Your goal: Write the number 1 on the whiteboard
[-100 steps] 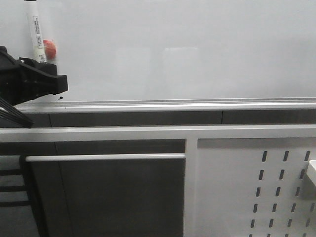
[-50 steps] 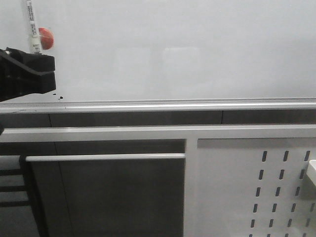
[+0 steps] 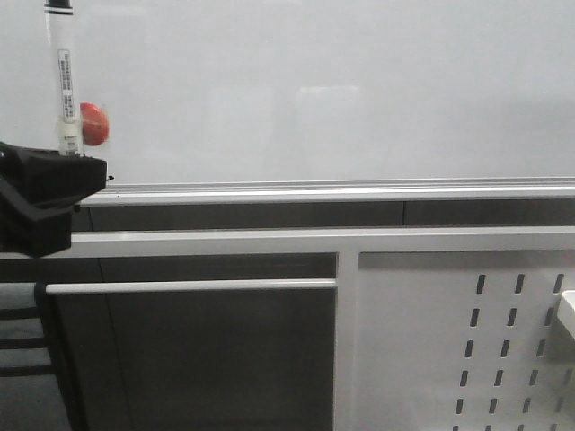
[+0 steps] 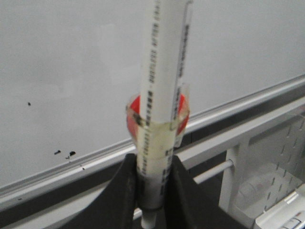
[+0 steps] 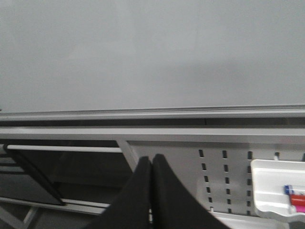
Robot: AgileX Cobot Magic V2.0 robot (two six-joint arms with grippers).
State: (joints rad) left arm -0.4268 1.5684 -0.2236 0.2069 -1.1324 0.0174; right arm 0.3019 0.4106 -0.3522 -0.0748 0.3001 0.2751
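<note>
Whiteboard (image 3: 341, 90): large glossy white board, upright, filling the upper part of the front view; a silver edge rail (image 3: 359, 190) is seen along its lower border. No marker stroke forming the number 1 is visible on the surface; only a few tiny black dots (image 4: 64, 153) are noted just above the rail, near the left end effector.

Left end effector (image 3: 65, 175): black, located at the far left of the front view, level with the rail. It is pinched on a marker (image 3: 65, 81), whose white barrel stands nearly upright above the fingers in front of the board's lower left area. In the left wrist view the barrel (image 4: 159, 119) is seen clamped between the two black fingers (image 4: 119, 200), with printed text along its length and clear tape wrapped around it. A red round item (image 3: 94, 124) is seen just behind the barrel. Whether the tip touches the board cannot be told.

Right end effector (image 5: 151, 191): fingers pressed together, holding nothing, above the level of the board's rail.

Perforated white panel (image 3: 467, 341): slotted, below the board at the right. A white tray (image 5: 279, 193) holding coloured markers is mounted on it.
</note>
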